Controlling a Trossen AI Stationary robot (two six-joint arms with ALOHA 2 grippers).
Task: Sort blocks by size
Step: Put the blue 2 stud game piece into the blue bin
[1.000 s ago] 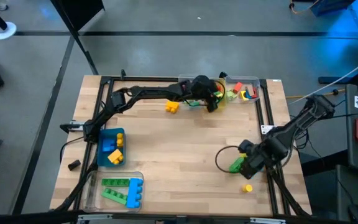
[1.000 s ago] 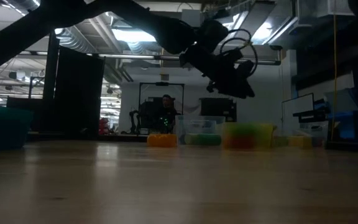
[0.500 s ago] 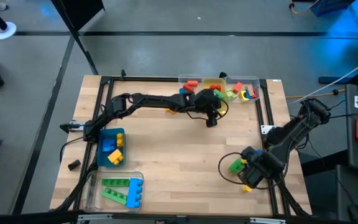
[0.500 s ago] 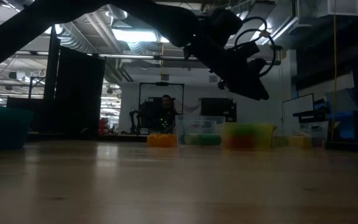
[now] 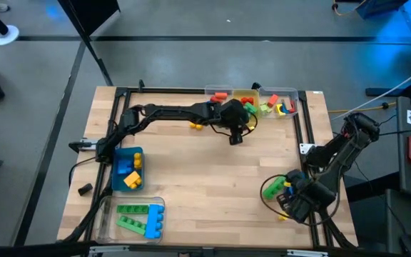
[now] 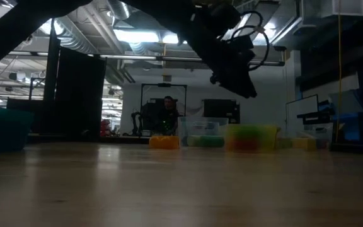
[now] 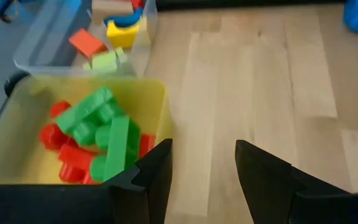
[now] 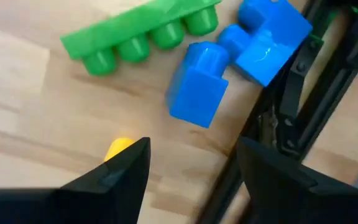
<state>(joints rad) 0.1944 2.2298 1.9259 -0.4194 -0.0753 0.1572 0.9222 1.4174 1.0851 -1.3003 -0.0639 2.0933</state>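
Item: your right gripper (image 8: pixel 188 180), fingers wide and empty, has dropped toward 5 o'clock over the green bar (image 8: pixel 145 32), blue blocks (image 8: pixel 199 84) and yellow stud (image 8: pixel 119 147). Left gripper (image 7: pixel 201 171), open, retreated from the yellow bin (image 7: pixel 143 99); pickup next.

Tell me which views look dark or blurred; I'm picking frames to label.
Low view: backlit by ceiling lights, the left gripper a dark silhouette, the far yellow plastic bin soft and out of focus. Left wrist view: the green studded bricks slightly blurred. Right wrist view: evenly lit, the blue studded brick sharp. High view: a blue glow in the top right corner.
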